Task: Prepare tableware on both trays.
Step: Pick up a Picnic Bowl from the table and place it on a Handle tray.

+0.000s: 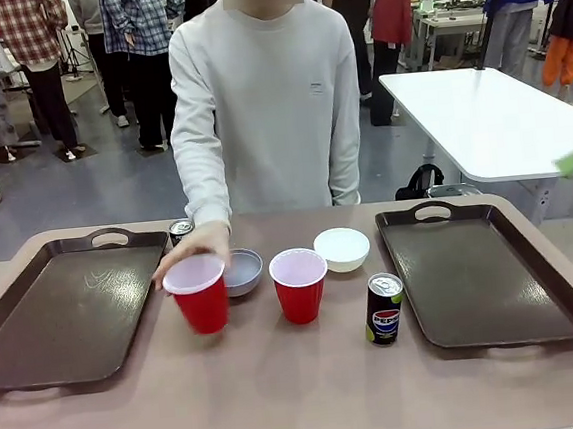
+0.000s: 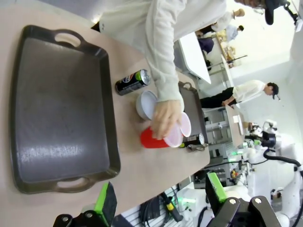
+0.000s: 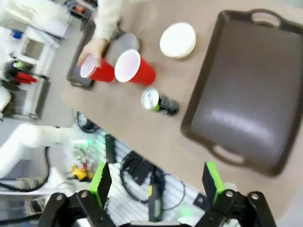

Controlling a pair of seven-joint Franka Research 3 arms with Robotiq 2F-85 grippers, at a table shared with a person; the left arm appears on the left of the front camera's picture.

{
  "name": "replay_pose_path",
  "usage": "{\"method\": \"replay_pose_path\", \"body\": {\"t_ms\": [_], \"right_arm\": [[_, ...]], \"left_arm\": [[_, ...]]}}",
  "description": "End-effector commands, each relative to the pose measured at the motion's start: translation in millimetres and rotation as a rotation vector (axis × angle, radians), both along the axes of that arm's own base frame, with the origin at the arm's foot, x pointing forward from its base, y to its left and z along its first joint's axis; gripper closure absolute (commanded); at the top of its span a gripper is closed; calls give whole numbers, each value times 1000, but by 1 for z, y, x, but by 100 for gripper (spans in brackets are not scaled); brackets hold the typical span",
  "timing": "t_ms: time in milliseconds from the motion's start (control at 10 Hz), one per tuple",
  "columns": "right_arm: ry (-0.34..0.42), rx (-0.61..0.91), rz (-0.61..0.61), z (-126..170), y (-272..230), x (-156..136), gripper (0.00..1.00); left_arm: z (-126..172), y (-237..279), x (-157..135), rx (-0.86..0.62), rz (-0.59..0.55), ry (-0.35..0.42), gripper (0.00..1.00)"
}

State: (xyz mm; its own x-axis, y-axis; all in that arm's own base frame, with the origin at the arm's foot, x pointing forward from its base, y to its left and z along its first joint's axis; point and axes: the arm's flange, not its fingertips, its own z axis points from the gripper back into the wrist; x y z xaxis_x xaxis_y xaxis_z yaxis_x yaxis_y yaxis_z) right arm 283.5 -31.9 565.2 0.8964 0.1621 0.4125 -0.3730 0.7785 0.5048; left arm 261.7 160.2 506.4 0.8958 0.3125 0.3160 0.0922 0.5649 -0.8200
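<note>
Red cup (image 1: 204,307), w/ person's hand (image 1: 192,253) on rim, stands mid-counter (image 1: 302,394) betw. trays (image 1: 64,314), well apart from both end effectors. Left end effector (image 2: 161,197) & right end effector (image 3: 156,182): released, empty.

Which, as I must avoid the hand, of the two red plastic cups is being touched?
The red plastic cup nearer the left dark brown tray: the person's hand rests on its rim; the other cup stands untouched.

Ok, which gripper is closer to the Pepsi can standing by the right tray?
Right. The right gripper hovers by the right tray, which the Pepsi can stands beside. The left gripper hovers past the left tray's outer side.
</note>
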Motion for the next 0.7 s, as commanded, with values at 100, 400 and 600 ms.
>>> {"method": "replay_pose_path", "body": {"t_ms": [100,400,600], "right_arm": [[1,-284,51,-9,70,106,0],[-131,-585,-110,-46,135,170,0],[26,-388,-129,-55,136,162,0]], "left_arm": [[1,1,0,-5,-3,-9,0],[1,1,0,-5,-3,-9,0],[1,1,0,-5,-3,-9,0]]}}
